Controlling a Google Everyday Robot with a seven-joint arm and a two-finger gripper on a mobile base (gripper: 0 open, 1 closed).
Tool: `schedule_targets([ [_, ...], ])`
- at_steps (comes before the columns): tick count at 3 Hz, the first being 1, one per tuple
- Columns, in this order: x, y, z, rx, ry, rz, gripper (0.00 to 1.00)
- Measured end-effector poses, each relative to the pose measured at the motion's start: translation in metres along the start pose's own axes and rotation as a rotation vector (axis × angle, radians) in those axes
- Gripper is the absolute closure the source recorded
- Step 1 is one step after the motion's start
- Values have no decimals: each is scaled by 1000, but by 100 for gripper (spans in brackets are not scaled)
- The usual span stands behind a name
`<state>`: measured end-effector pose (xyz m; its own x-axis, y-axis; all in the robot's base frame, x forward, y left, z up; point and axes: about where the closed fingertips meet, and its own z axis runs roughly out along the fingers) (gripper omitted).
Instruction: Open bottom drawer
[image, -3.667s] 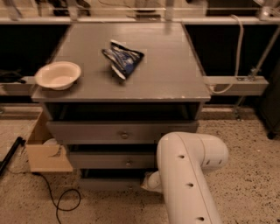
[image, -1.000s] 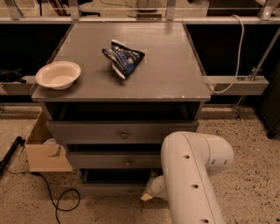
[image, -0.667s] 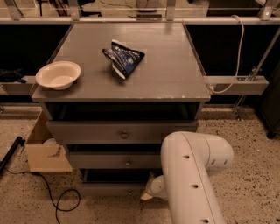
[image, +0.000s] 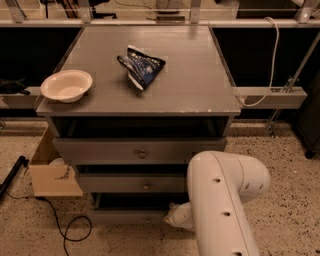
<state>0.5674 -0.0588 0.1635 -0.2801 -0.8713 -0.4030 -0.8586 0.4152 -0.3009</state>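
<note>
As my own white arm (image: 227, 200) fills the lower right of the view, my jaws are mostly hidden behind it, low at the right end of the bottom drawer (image: 120, 217); I cannot tell if they are spread or pressed together. This drawer is the lowest of three grey fronts, near the floor (image: 280, 150); its knob (image: 147, 218) is hard to make out.
</note>
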Motion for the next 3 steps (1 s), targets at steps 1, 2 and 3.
schedule_targets([
  [1,10,16,-10,-1,0,24,96],
  [2,9,15,-13,-1,0,24,100],
  [3,9,15,-13,-1,0,24,81],
])
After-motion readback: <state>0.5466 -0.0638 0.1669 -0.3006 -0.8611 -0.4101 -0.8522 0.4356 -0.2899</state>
